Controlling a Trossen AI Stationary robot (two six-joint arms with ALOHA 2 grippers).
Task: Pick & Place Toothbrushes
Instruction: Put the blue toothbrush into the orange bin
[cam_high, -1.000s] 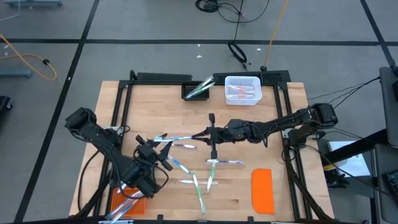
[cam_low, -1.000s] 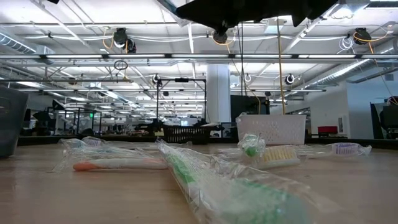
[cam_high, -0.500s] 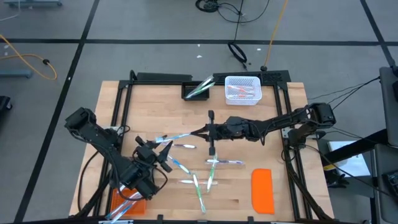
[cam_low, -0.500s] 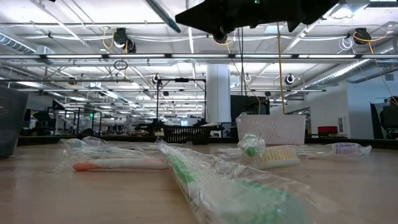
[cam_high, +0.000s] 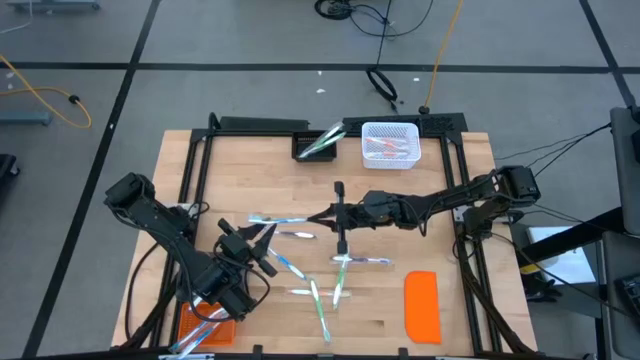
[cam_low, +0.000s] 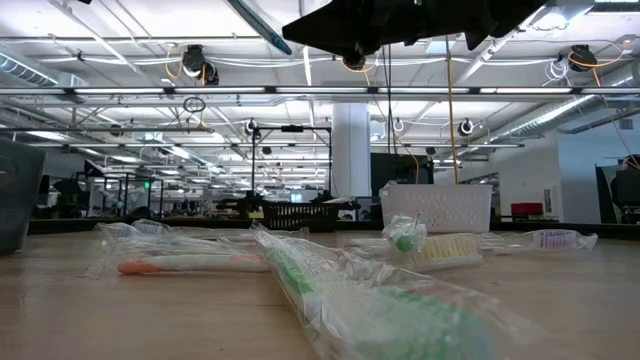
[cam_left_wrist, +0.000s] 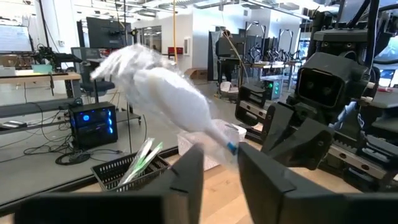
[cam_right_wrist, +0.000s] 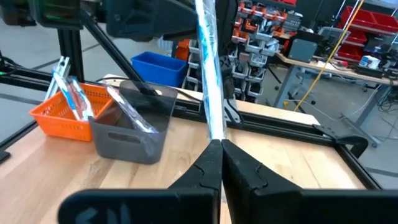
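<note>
While both pincers meet, toothbrush (cam_high: 285, 219) lies left-to-right.

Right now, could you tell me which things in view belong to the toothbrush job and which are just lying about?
Job: wrapped toothbrush pinched by the right gripper; left gripper; loose toothbrushes; white basket; black bin; orange basket.
Lying about: orange lid.

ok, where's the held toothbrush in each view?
High view: the held toothbrush lies mid-table, between both arms.
Low view: top edge, left of centre, slanting in the air.
Left wrist view: centre, blurred in its wrapper, above the left tool.
Right wrist view: centre, rising from the shut right tool.
Shared landmark: the black basket; the right wrist view does not show it.
</note>
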